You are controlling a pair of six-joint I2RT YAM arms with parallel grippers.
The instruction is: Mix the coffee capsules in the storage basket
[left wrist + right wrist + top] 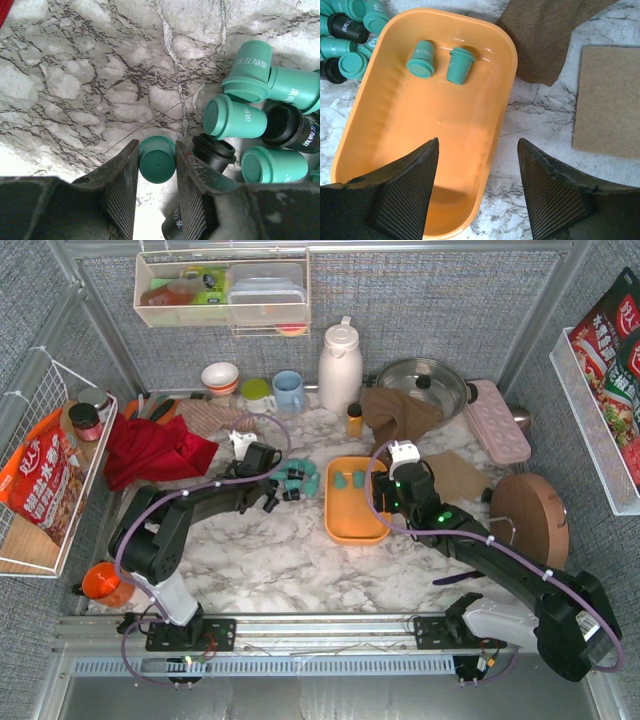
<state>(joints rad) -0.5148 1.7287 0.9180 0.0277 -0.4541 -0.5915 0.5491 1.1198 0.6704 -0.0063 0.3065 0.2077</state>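
The orange storage basket (355, 525) lies mid-table and holds two teal coffee capsules (350, 480); they also show in the right wrist view (440, 62). Several more teal and black capsules (298, 480) lie in a pile on the marble just left of the basket. My left gripper (270, 500) is at the pile's left side. In the left wrist view its jaws (157, 144) press both sides of one teal capsule (157, 162), with a black capsule (215, 152) right beside it. My right gripper (479, 150) is open and empty, straddling the basket's right rim (505, 100).
A brown cloth (400, 412), an amber bottle (354, 420) and a white thermos (339, 365) stand behind the basket. A tan pad (607, 102), a pink tray (497, 420) and a round wooden board (528, 520) lie to the right. A red cloth (150, 450) and a white wire basket (40, 480) are at the left.
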